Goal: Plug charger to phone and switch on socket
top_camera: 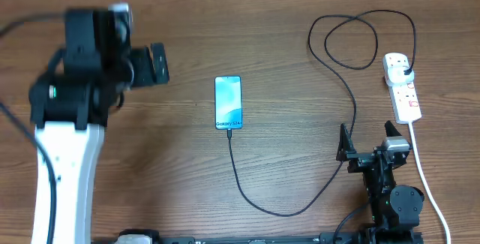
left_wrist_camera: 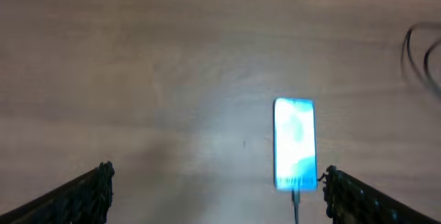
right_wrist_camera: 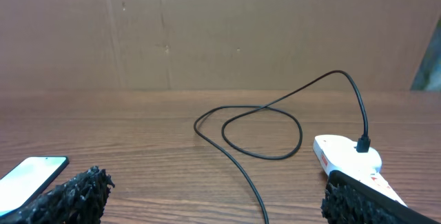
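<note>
Overhead, I see charger running from phone bottom edge to socket on counter; left pincer and right pincer both splayed, grasping nothing.

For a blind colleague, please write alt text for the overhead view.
A lit phone lies on the wooden table, the black charger running from its bottom edge in loops to the white socket at right. The left arm and right arm hold nothing.

Phone, charger, socket on wooden table
</note>
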Controlling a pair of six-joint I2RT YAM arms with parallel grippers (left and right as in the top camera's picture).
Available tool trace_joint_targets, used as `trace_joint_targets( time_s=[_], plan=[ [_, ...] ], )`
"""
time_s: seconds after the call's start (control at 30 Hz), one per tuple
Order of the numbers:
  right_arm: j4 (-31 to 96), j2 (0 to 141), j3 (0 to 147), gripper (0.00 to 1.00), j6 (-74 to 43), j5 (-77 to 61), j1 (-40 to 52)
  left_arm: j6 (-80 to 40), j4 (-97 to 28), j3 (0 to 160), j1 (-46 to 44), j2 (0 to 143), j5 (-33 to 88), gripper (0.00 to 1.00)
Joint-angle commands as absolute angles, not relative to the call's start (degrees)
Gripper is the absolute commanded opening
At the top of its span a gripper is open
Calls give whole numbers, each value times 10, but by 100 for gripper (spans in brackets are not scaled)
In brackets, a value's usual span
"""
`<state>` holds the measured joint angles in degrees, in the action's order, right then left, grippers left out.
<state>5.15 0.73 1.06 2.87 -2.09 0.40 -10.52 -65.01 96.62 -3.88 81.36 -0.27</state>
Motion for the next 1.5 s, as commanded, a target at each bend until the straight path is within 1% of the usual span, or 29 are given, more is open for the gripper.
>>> trace_joint_targets(
  time_s=[0.0, 0.23, 0.43, 0.6, 0.73, 0.77, 0.87, 1.03, 1.23, 1.3, 1.47],
  plan=[
    [48, 2, 4, 100, 31, -16, 7, -103, -627, 822, -41, 673, -11, 100],
    [48, 2, 4, 100, 31, -16, 7, -103, -610, 707, -41, 520, -19, 100],
    [48, 2, 4, 100, 31, -16, 7, -106, -537, 578, -41, 385, -9, 100],
    [48, 2, 4, 100, 31, -16, 7, -107, -540, 542, -41, 292, 20, 100],
    [48, 2, 4, 100, 31, -16, 7, -42, -539, 537, -41, 277, 55, 100],
    [48, 2, 4, 100, 31, -16, 7, -8, -531, 522, -41, 275, 60, 100],
    [48, 2, 4, 100, 31, -16, 7, 22, -515, 483, -36, 264, 60, 100],
    [48, 2, 4, 100, 31, -16, 7, 9, -414, 391, -31, 227, 62, 100],
    [48, 2, 4, 100, 31, -16, 7, -42, -238, 264, -28, 154, 54, 100],
    [48, 2, 4, 100, 31, -16, 7, -78, -182, 211, -14, 117, 54, 100],
    [48, 2, 4, 100, 31, -16, 7, -102, -134, 150, -6, 64, 31, 100]
  ],
)
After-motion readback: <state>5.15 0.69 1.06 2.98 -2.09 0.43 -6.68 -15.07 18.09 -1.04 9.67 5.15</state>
